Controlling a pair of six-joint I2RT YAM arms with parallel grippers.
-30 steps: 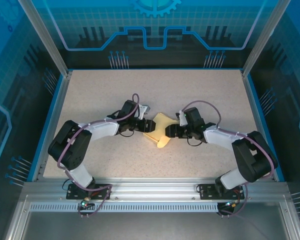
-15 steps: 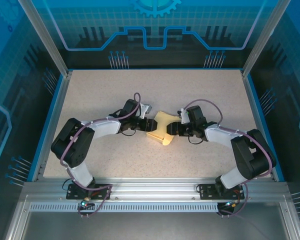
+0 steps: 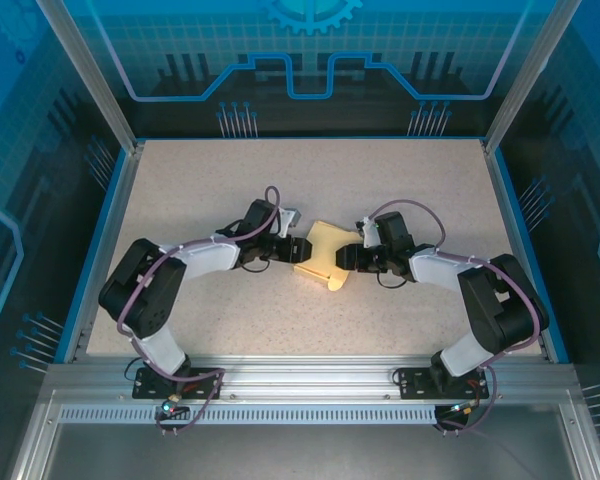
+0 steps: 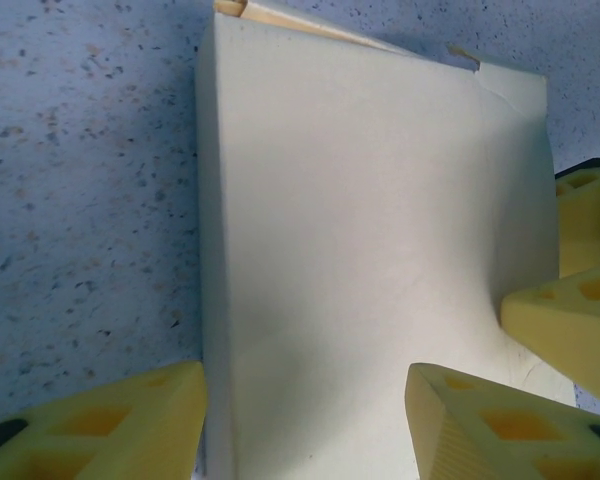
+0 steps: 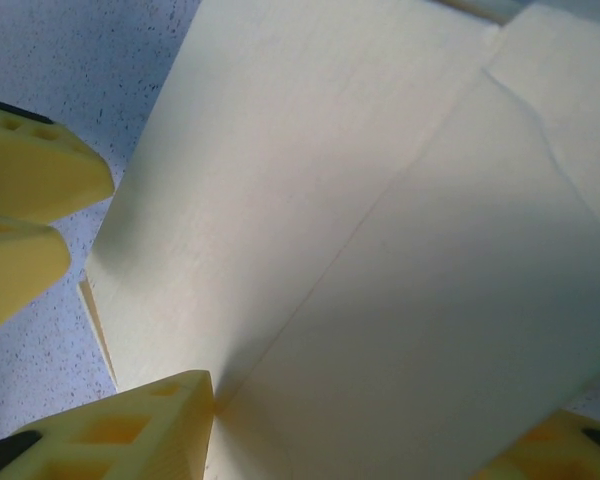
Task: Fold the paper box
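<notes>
I see the pale yellow cardboard paper box (image 3: 320,256) at the middle of the speckled beige counter (image 3: 230,180), left jaws and right jaws apart astride its ends, grip unclear, and I worry squeezing from both sides buckles a panel or reopens the crease.

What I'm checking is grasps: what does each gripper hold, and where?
Cannot be told. The left gripper brackets the left end of the box, the right gripper its right end.

pale yellow paper box (image 3: 320,257), creased, partly folded
</notes>
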